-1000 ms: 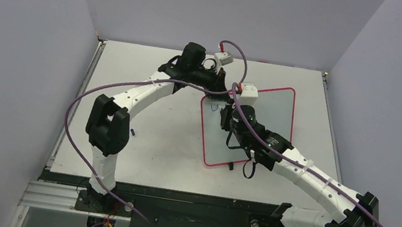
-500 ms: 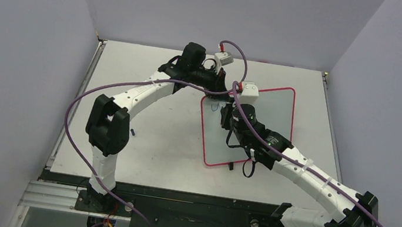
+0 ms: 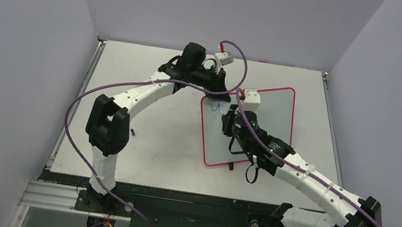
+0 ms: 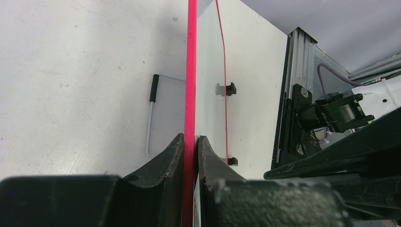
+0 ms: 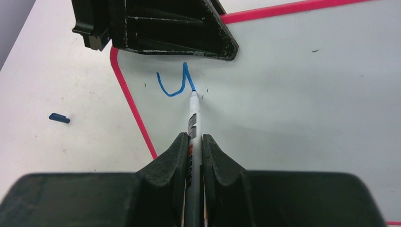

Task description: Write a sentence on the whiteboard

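Observation:
The whiteboard [image 3: 273,109], white with a pink-red frame, stands tilted on the table right of centre. My left gripper [image 3: 217,92] is shut on its far-left edge; in the left wrist view the red frame [image 4: 190,71] runs between the fingers of that gripper [image 4: 190,142]. My right gripper [image 3: 226,115] is shut on a silver marker pen [image 5: 193,124], its tip touching the board [image 5: 293,94]. Of the sentence, only one blue U-shaped stroke [image 5: 174,84] shows, near the board's top-left corner; it also shows in the top view [image 3: 215,107].
A small blue pen cap [image 3: 134,133] lies on the table left of the board and also shows in the right wrist view [image 5: 59,118]. The board's two black feet [image 4: 229,89] stick out at its near edge. Grey walls enclose the table.
My right gripper has moved slightly lower with the pen, and the blue stroke on the board is now longer. The left arm has not moved.

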Controlling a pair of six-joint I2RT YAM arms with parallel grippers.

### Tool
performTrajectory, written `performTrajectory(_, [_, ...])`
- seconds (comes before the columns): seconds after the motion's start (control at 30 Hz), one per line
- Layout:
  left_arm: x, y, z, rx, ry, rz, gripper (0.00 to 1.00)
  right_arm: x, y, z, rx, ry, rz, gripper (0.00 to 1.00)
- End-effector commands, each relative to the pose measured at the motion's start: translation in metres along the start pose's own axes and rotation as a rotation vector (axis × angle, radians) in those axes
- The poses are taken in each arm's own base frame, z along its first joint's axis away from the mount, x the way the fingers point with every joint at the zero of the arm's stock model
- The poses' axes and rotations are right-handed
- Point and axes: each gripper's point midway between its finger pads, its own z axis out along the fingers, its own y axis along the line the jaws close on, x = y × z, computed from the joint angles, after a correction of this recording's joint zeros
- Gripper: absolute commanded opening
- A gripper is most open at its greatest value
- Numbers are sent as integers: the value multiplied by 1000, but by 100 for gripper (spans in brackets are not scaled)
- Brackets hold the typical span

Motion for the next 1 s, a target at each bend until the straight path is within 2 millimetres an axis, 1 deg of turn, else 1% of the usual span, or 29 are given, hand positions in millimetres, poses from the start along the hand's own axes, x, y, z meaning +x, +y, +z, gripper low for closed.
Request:
performTrajectory(0.0, [0,-29,3,58,15,76,0,10,-7,-2,10,15,13,0])
performTrajectory(0.2, [-1,-30,2,58,12,78,0,21,-7,-4,3,34,18,0])
performTrajectory(0.33, [-2,-30,2,57,12,78,0,25,-5,-4,-5,44,18,0])
performTrajectory(0.67, [-2,-30,2,59,12,78,0,25,18,-4,-80,63,-25,0])
performTrajectory(0.87, [-1,-32,2,60,13,79,0,16,25,1,-81,53,-42,0])
performTrajectory(0.97, [-1,-32,2,61,14,80,0,3,30,2,-81,34,-48,0])
